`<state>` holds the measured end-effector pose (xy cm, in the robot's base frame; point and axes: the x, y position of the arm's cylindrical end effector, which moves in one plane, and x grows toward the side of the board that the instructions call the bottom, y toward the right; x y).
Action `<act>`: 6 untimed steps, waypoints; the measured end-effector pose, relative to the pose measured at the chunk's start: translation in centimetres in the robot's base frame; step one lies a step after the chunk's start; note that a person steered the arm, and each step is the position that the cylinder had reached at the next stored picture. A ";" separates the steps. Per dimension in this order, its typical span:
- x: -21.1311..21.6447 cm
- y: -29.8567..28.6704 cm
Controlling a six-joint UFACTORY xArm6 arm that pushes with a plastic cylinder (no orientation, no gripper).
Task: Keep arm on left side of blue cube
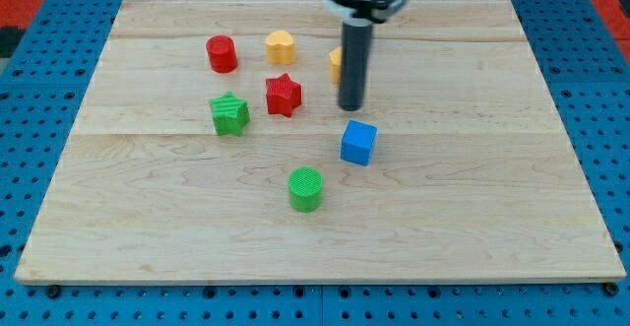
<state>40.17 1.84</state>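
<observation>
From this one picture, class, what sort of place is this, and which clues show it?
Probably a robotics lab bench: a wooden board lies on a blue perforated base, small coloured blocks such as the blue cube are scattered about, and a robot's tip stands just behind that cube.

Look at the blue cube [358, 142]: it sits flat on the wooden board [472, 198], a little to the view's right of centre, turned slightly so one corner faces the view's bottom. You see its lighter top face and two darker side faces. It stands alone, touching no other block, upright and not tipped.
</observation>
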 end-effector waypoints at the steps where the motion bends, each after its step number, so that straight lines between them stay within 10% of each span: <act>1: 3.6 -1.7; 6: 2.4 4.0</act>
